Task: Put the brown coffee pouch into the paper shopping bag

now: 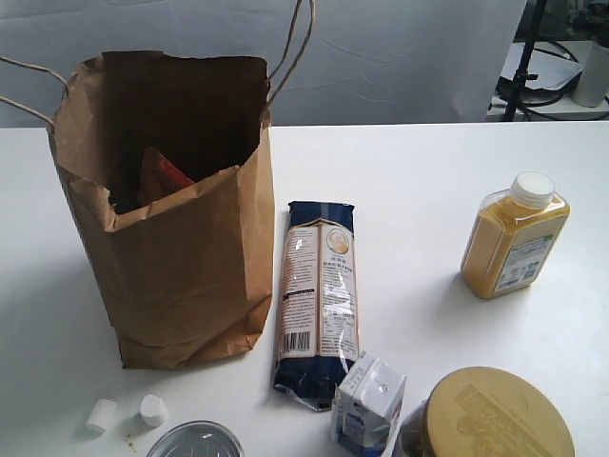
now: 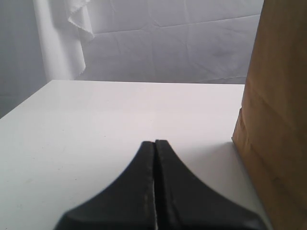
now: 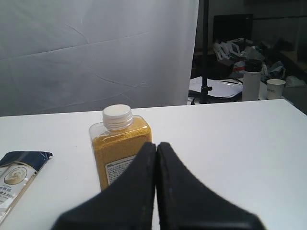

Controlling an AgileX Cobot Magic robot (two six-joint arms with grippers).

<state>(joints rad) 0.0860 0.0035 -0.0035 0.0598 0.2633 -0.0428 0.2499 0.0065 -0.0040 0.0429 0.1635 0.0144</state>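
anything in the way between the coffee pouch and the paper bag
Nothing visible: the brown coffee pouch already lies inside the paper shopping bag, its orange-red patch showing through the open top.

Exterior view, upper left: brown coffee pouch (image 1: 160, 179) shows only an orange-red corner above the front lip of the paper shopping bag (image 1: 181, 276); the rest is hidden inside. Bag handles run off the top and left edges.

Bottom edge cuts a round glass rim (image 1: 195, 440), a small carton (image 1: 369, 405) and a tan-lidded jar (image 1: 497, 414).

Print on the dark blue packet (image 1: 319, 295) is too small to read.

Right wrist view: the yellow bottle (image 3: 115, 143) has its base hidden behind the right gripper (image 3: 156, 146).
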